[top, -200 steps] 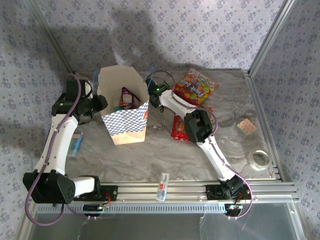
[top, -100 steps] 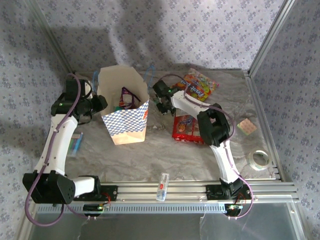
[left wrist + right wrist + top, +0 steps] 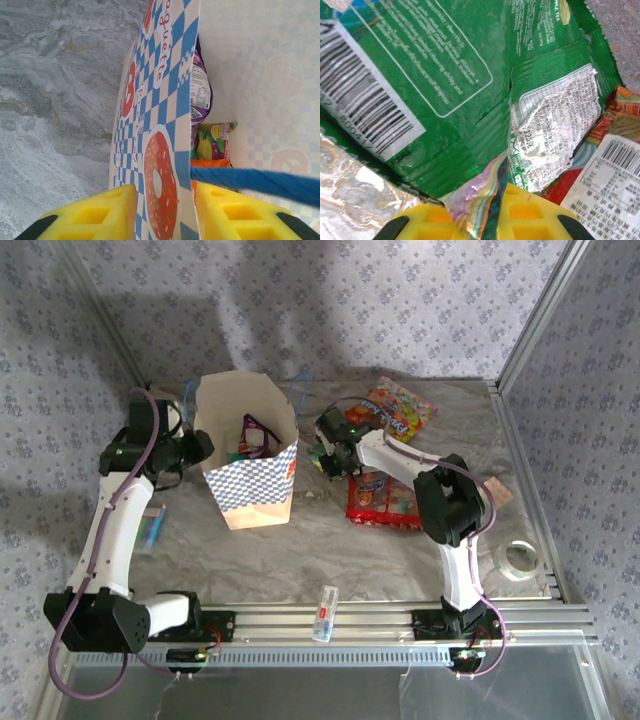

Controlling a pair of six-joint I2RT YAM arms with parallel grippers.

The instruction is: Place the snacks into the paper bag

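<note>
We see several of the snacks already inside the paper bag (image 3: 250,495), which stands upright with its mouth open. A purple packet (image 3: 201,82) leans against the inner wall, and below it sit a green-and-yellow fruit-print packet (image 3: 210,142) and an orange one, mostly hidden. The bag's blue cord (image 3: 250,182) crosses the opening near the left gripper.

Just to the right of the bag, a green packet (image 3: 470,75) lies with its printed back and barcode facing up. The right gripper (image 3: 497,210) is still closing on this packet's shiny crimped edge, and that thin seam lies between the yellow fingers. From above we find this gripper (image 3: 333,455) low over the table, close beside the bag's right wall.

A red packet (image 3: 385,498) lies flat further to the right of the bag, partly under the right arm. An orange packet with candy prints (image 3: 397,412) lies right of the bag and further back. A teal packet (image 3: 152,525) lies on the left of the bag, beside the left arm.

The left gripper (image 3: 165,200) straddles the bag's left wall at the rim, one yellow finger outside and one inside. We cannot tell whether it is pressing the paper or only standing around it.

On the marbled table (image 3: 300,550), a small clear tube (image 3: 324,613) lies in front of the bag at the near rail. A roll of tape (image 3: 518,558) lies far to the bag's right.
</note>
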